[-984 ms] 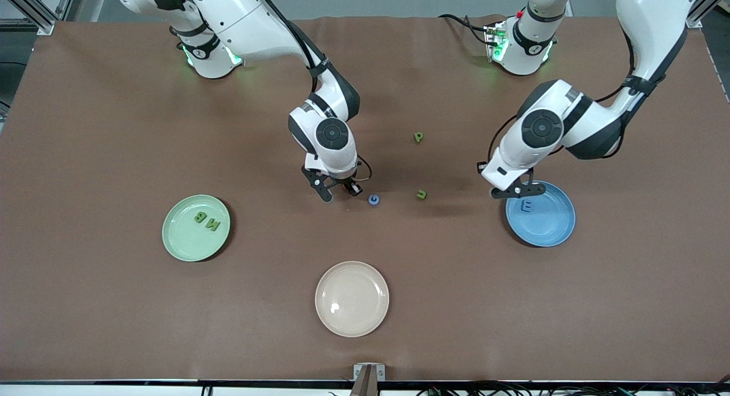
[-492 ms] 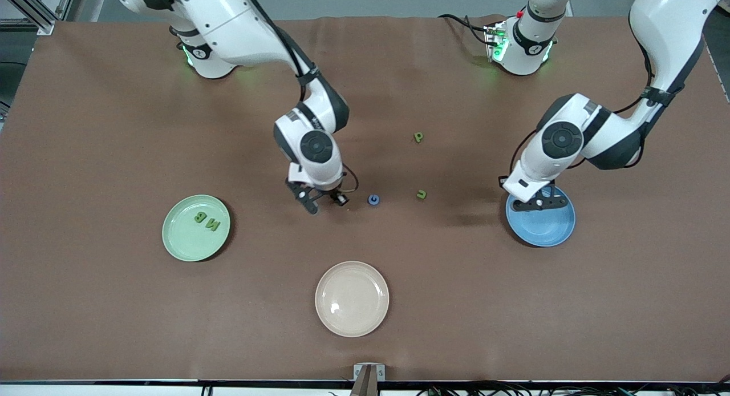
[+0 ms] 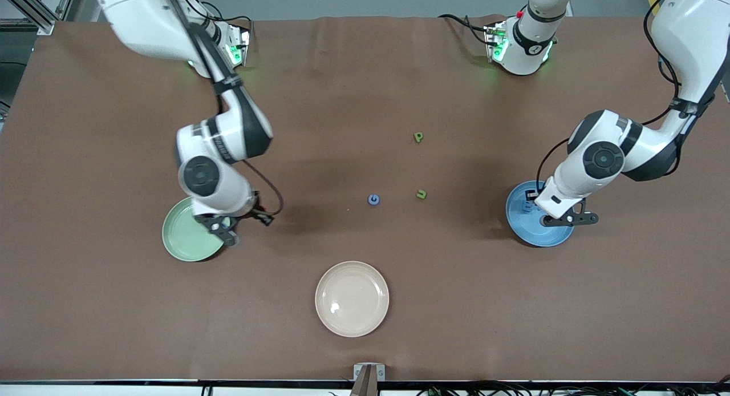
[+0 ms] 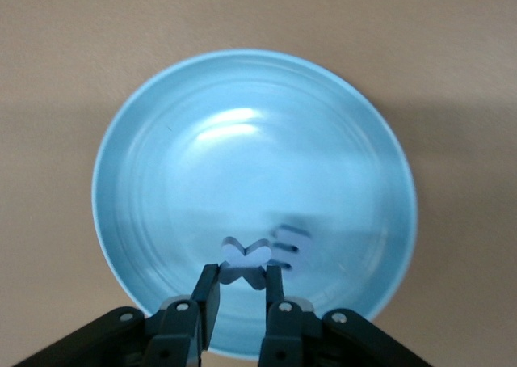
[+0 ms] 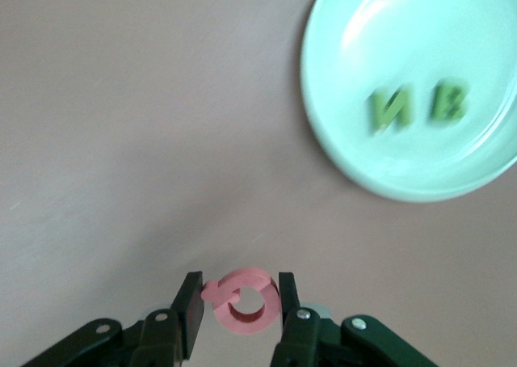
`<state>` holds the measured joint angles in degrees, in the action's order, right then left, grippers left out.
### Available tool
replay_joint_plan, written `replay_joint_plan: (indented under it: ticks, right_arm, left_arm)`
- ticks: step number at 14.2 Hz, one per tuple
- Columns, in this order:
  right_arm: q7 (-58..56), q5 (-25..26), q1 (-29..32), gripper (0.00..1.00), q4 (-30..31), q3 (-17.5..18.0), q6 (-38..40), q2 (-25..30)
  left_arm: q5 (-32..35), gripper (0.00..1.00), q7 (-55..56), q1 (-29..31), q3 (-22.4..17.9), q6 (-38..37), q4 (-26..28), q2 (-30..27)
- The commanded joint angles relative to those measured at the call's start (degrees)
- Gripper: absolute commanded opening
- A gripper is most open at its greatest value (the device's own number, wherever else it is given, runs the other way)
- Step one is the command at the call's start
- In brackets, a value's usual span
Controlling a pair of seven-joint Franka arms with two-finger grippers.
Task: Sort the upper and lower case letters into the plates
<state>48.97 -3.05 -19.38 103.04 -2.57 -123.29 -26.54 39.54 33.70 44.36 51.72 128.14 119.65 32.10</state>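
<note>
Two grippers each carried a letter above the table. The right gripper had its fingers closed on a pink letter, a ring shape with a small tail, and in the front view the right gripper hung over the green plate's edge on the side toward the table's middle. The green plate sat toward the right arm's end of the table, and the right wrist view showed two dark green letters lying in the green plate, an N and a B, side by side. The left gripper was clamped on a pale blue letter with a notched top, held over the blue plate; a dark blurred letter lay on the plate's floor just beside the held piece. In the front view the left gripper hung over the blue plate, which sat toward the left arm's end of the table. Between the two plates three loose letters lay on the brown table: a blue one, a green one beside it, and another green one farther from the front camera. Nearest that camera sat a beige plate.
</note>
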Motion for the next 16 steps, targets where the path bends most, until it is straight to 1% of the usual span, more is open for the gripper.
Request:
replay_joint_plan:
  ticks: [1,3,4,5,6,7,8,9,10,11,12,13,16]
  right_arm:
    - [-11.1,0.8,7.0,0.0,5.1,1.3,-1.3,3.1]
    - [-19.8,0.8,11.9,0.0,7.3,1.4,-3.5,3.6]
    - [-24.1,0.8,14.5,0.0,8.4,1.4,-5.1,3.6]
    - [-27.5,0.7,16.5,0.0,9.3,1.4,-6.6,3.5]
    - [-30.3,0.7,18.3,0.0,11.0,1.4,-9.1,3.4]
    - [-32.2,0.7,19.4,0.0,13.1,1.5,-12.0,3.3]
    - [-33.1,0.7,20.0,0.0,15.1,1.5,-15.1,3.1]
    - [-33.4,0.6,20.5,0.01,16.4,1.6,-17.1,2.8]
    - [-33.4,0.6,20.5,0.01,17.2,1.6,-18.6,2.7]
    - [-33.4,0.5,20.4,0.01,17.9,1.7,-19.4,2.6]
    - [-33.4,0.3,20.3,0.02,17.9,1.8,-19.4,2.5]
    - [-33.4,0.3,20.4,0.02,17.9,1.8,-19.4,2.4]
    - [-33.4,0.2,20.3,0.04,17.7,1.8,-19.6,1.1]
  left_arm:
    - [1.4,0.05,-0.7,0.2,-1.3,2.0,-0.8,3.5]
    - [3.9,0.06,-0.7,0.2,-2.2,2.4,-0.8,4.7]
    - [4.6,0.08,-0.7,0.2,-2.5,2.5,-1.1,5.3]
    - [4.6,0.12,-0.7,0.2,-2.5,2.5,-1.2,6.0]
    - [4.6,0.18,-0.7,0.2,-2.5,2.5,-1.3,6.3]
    - [4.6,0.2,-0.7,0.2,-2.5,2.4,-1.3,6.3]
    - [4.6,0.25,-0.7,0.1,-2.5,2.4,-1.3,6.3]
    - [4.6,0.37,-0.6,0.2,-2.5,2.4,-1.3,6.3]
    - [4.6,0.67,0.3,0.2,-2.5,2.4,-1.3,6.2]
    - [4.4,1.0,0.5,0.2,-2.4,1.9,-1.2,5.7]
    - [4.0,1.0,0.5,0.2,-2.0,1.6,-1.2,5.2]
    - [3.4,1.0,1.0,0.2,-0.5,0.9,-1.0,4.1]
    - [1.0,1.0,8.2,0.2,7.0,-5.5,-1.4,3.9]
